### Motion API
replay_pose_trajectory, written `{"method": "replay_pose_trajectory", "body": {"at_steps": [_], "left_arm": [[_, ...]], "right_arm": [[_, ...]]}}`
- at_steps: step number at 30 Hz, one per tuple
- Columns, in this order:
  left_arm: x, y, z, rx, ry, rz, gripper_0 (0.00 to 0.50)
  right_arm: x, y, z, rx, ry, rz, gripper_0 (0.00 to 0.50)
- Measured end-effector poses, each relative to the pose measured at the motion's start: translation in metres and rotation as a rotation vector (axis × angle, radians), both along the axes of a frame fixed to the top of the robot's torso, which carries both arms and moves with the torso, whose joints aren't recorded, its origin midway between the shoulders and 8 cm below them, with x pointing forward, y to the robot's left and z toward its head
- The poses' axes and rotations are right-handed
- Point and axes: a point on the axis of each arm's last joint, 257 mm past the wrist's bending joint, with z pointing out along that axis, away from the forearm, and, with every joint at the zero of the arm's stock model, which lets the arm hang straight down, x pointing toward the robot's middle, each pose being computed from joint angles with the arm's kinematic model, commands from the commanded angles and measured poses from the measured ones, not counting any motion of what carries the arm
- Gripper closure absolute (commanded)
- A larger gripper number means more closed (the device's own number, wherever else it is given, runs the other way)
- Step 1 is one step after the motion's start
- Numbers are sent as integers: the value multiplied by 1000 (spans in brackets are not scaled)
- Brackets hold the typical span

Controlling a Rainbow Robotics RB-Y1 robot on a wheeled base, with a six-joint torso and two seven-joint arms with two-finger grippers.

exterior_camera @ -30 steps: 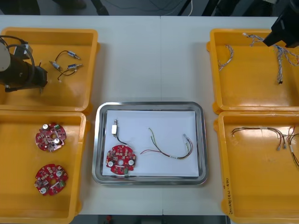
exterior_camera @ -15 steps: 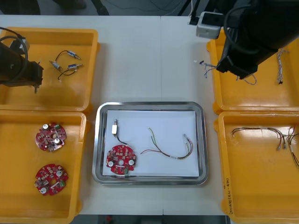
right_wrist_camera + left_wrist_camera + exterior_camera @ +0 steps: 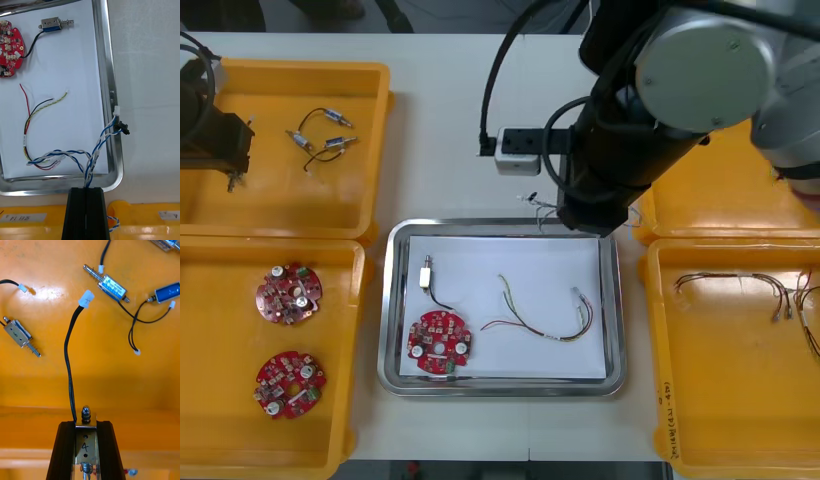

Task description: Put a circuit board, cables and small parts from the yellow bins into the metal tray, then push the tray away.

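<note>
Where writing can be read, a "4" is seen in the left wrist view on the small metal part (image 3: 86, 438) clamped in the left end effector (image 3: 86, 424) over a yellow bin (image 3: 90, 382) holding loose metal parts (image 3: 112, 285). In the right wrist view, the right end effector (image 3: 87, 190) is closed tight on a twisted blue and white cable (image 3: 89, 172) hanging above the metal tray (image 3: 107, 75) rim. In the front view, its far right corner is hidden by the right arm (image 3: 620, 150); a red circuit board (image 3: 439, 343) and a red and yellow cable (image 3: 555, 338) lie inside.
</note>
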Motion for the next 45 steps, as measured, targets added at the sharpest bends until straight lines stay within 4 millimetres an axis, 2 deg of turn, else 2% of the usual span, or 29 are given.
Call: {"method": "replay_pose_trajectory", "body": {"at_steps": [5,10,16,34,45], "left_arm": [[-15,-4,15,47,11,-24,500],[-22,-14,25,77,1,-60,500],[-32,-29,35,91,-5,-84,500],[-35,-92,54,-65,-98,-16,500],[-39,-112,63,-68,-143,-49,500]], "right_arm": [[-2,19,-32,-28,-24,42,500],[-11,23,-67,-51,-3,67,500],[-15,26,-91,-60,-7,82,500],[10,25,-122,-3,-34,16,500],[13,24,-143,8,-72,33,500]]}}
